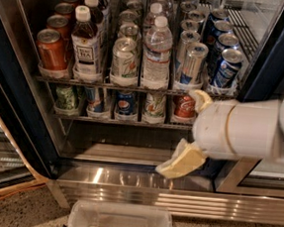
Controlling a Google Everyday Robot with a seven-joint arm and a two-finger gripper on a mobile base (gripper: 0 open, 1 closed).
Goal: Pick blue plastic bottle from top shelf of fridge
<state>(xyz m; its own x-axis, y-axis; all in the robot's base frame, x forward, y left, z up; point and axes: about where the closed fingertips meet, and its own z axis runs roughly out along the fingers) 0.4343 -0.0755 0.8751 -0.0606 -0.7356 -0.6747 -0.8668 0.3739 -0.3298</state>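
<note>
- Red can [52,52]: far-left lane, front of top shelf [134,87]
- Blue plastic bottle [86,46]: just beside red can, second lane, front, upright, untouched
- Clear water bottle [157,49]: two lanes right, not target
- Gripper [181,162]: low right, below both racks, near fridge [141,182] base strip, well apart from bottle; fully open; nothing seen in it
- Step, judged: raise, shift left, enter straight along lane, grasp bottle body below cap, spare neighbours

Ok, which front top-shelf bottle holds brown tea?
The tea bottle, second lane from left; the water bottle is colourless. Gripper hangs lower right, below the lower rack.
</note>
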